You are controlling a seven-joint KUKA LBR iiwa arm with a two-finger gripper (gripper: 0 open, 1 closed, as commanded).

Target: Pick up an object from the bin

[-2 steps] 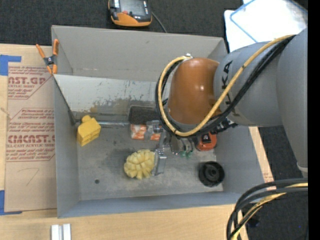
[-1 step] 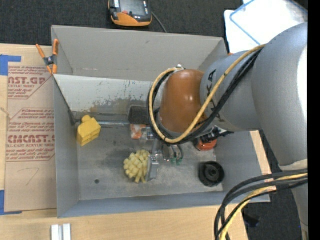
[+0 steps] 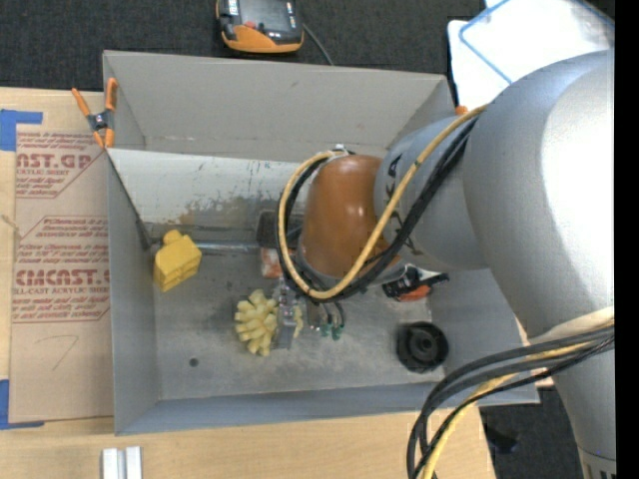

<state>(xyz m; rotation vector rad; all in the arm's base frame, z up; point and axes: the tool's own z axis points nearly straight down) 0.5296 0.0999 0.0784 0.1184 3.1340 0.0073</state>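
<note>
Knobbly pale yellow piece [image 3: 255,324]: front-centre of grey bin [image 3: 205,372] floor, immediately left of tool [image 3: 292,319], apparently touching. Tool: low near floor, beneath orange wrist cover [image 3: 339,218]; opening not discernible. Yellow block [image 3: 177,259] at left; black round part [image 3: 420,345] at right.

Arm [image 3: 519,198] low beside pale-yellow ridged toy [image 3: 256,324]
</note>
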